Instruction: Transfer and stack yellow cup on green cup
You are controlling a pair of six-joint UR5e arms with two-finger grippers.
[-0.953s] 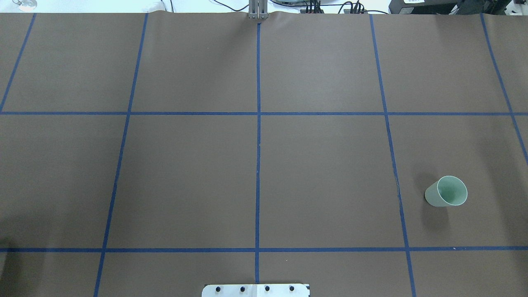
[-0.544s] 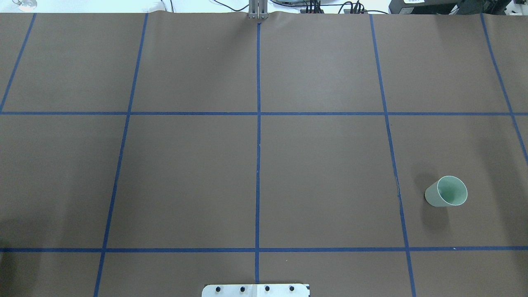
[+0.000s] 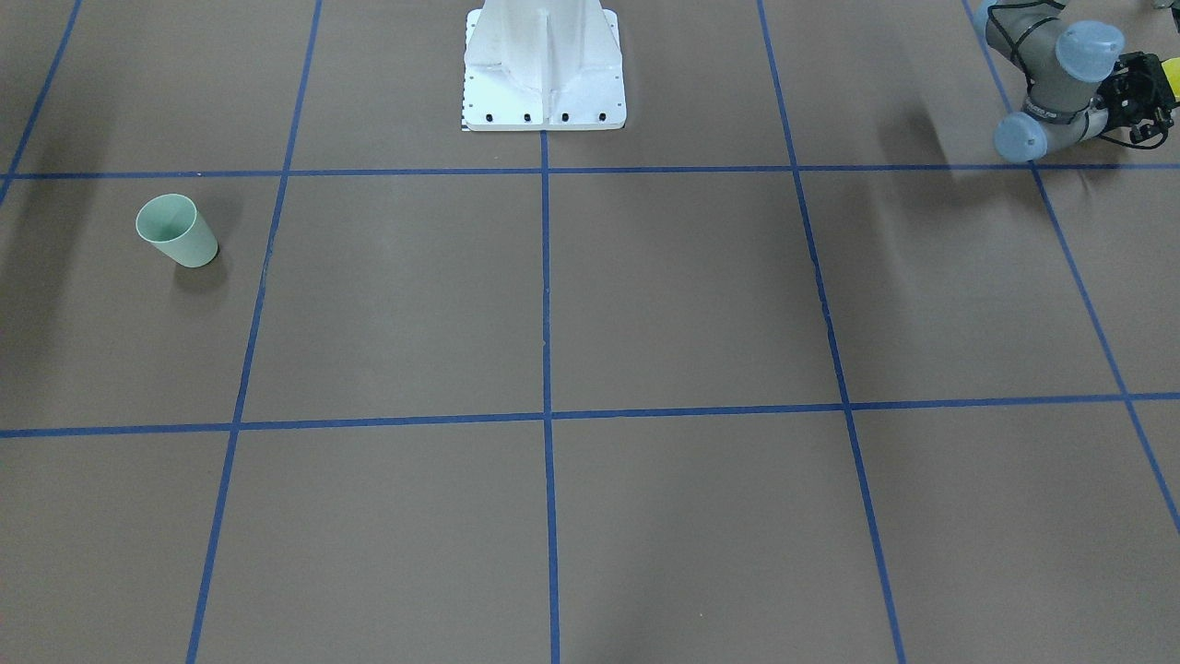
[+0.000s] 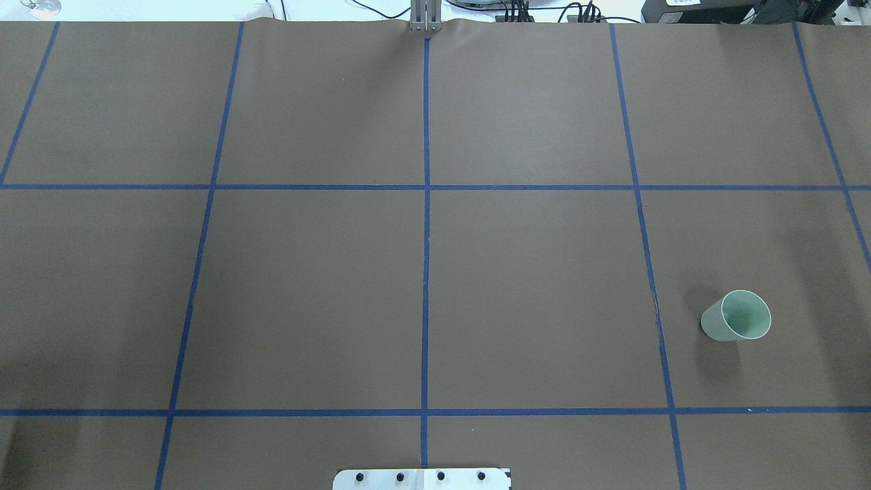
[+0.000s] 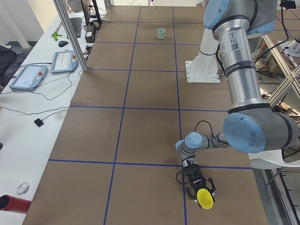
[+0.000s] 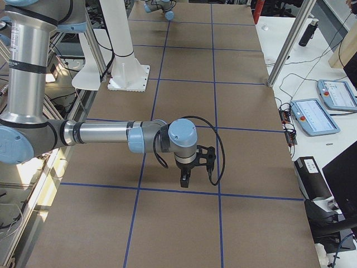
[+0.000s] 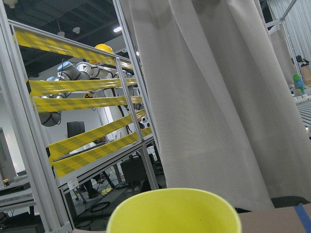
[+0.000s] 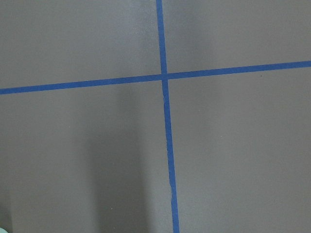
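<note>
The green cup [image 4: 736, 316] stands upright, mouth up, on the table [image 4: 306, 292]. In the overhead view it is at about 4 o'clock from the table's middle and 2 o'clock from the base [image 4: 422, 478]. Its inside shows only its own pale wall and floor, and it is well apart from both grippers. The yellow cup [image 5: 205, 198] is at the table's other end, in the left gripper [image 5: 201, 193], whose jaws are closed on its sides. In the front-facing view that gripper sits in the 2 o'clock corner, with a bit of yellow at the edge. In the left wrist view the cup fills the 6 o'clock edge, mouth up. Only yellow wall shows inside and its floor is hidden. I cannot tell whether its base touches the table. The right gripper [image 6: 185, 180] hangs pointing down over the table, and its wrist view shows a tape [image 8: 164, 76] crossing toward 12 o'clock. It appears only from the side, but its jaws are wide open.
</note>
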